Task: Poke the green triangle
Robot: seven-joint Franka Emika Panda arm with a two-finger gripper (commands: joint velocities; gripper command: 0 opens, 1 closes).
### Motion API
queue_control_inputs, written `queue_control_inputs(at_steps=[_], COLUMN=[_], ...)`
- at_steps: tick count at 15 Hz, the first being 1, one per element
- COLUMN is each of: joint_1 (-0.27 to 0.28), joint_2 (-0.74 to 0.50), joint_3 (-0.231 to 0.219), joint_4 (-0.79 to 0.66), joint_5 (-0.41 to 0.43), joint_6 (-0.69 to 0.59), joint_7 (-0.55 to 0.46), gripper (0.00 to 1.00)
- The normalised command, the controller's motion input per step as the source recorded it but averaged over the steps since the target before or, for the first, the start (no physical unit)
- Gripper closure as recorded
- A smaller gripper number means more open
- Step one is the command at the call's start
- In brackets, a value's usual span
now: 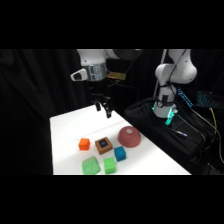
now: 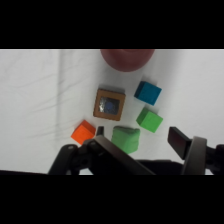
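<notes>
Robot lab: black curtains (image 1: 30, 100), white table (image 1: 65, 130), cables (image 1: 200, 125).

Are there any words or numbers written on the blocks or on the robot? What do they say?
None can be read.
Blocks: the green triangle, the smaller green cube, the blue cube, the orange cube and the brown block show no writing; the brown block only has a dark blue square on top.
Red dome: plain.
Arm and end effector: no label legible.
</notes>
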Motion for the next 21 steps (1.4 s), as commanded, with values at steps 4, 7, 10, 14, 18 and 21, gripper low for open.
queue_control_inputs(at_steps=[4, 7, 10, 14, 18, 21], joint_1=[-0.008, 0.018, 0.042, 0.037, 0.042, 0.030], joint_2=[0.08, 0.33, 0.53, 0.56, 0.42, 0.25], joint_3=[0.024, 0.029, 0.016, 0.017, 0.017, 0.013], joint_4=[0.13, 0.49, 0.75, 0.81, 0.67, 0.39], joint_5=[-0.024, -0.070, -0.126, -0.068, -0.045, -0.037], joint_6=[-0.04, -0.13, -0.17, -0.16, -0.17, -0.13], joint_7=[0.04, 0.16, 0.24, 0.17, 0.14, 0.11], gripper=[0.00, 0.00, 0.00, 0.00, 0.50, 0.86])
